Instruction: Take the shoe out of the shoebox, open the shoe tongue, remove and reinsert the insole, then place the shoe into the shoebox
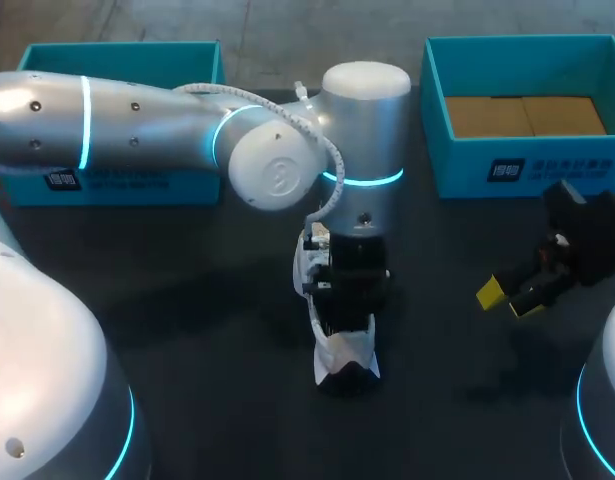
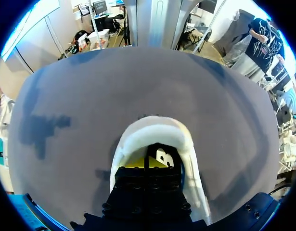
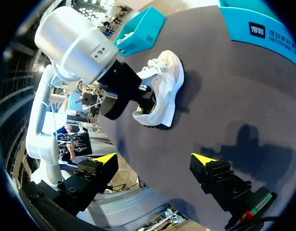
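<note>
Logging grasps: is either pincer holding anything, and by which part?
Right pincer is open and empty. Left pincer is down inside the shoe; whether it grips anything there cannot be told.

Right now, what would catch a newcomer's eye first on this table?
The white shoe stands mid-table with the left gripper pushed down into its opening. Off to its right the right gripper hangs over the dark table, fingers open, holding nothing. Two teal boxes sit along the far edge.
</note>
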Available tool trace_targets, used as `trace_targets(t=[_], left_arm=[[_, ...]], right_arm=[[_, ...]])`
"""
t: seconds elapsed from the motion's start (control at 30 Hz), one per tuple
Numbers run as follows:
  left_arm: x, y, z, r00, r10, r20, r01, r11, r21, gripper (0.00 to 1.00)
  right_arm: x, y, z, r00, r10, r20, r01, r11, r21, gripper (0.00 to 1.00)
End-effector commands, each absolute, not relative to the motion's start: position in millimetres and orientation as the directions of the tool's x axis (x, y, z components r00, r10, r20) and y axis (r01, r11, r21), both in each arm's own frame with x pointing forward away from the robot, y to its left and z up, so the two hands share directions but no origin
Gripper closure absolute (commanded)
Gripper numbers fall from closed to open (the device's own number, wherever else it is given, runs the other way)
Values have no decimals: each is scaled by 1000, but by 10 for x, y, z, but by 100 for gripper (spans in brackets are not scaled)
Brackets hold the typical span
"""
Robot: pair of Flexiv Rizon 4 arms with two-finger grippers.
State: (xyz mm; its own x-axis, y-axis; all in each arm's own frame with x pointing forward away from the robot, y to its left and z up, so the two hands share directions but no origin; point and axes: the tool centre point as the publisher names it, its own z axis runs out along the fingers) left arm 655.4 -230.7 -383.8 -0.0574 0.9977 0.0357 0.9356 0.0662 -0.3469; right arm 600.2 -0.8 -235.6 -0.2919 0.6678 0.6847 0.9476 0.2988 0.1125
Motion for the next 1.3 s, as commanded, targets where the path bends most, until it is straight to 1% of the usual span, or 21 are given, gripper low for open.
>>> trace_targets(t=[0.03,0.4,0.63,0.83,1.0,1.13,1.3], left_arm=[[6502,-2328,-4019,-71,997,-14,933,61,-356,100],[6506,-2357,-4279,-95,996,4,929,90,-358,100],[6547,-2317,-3937,-88,996,-22,926,74,-371,100],[6448,-2278,-3847,-38,999,-8,927,32,-373,100],[6433,-2268,-3981,-36,999,11,924,37,-381,100],[6393,-2266,-4150,-40,998,38,905,52,-423,100],[6428,-2252,-4285,-52,997,59,916,71,-395,100]], right_arm=[[5992,-7,-2354,-291,670,683,948,298,111,0],[5992,-7,-2354,-291,670,683,948,298,111,0],[5992,-7,-2354,-291,670,683,948,298,111,0],[5992,-7,-2354,-291,670,683,948,298,111,0],[5992,-7,-2354,-291,670,683,948,298,111,0],[5992,-7,-2354,-291,670,683,948,298,111,0],[5992,-7,-2354,-291,670,683,948,298,111,0]])
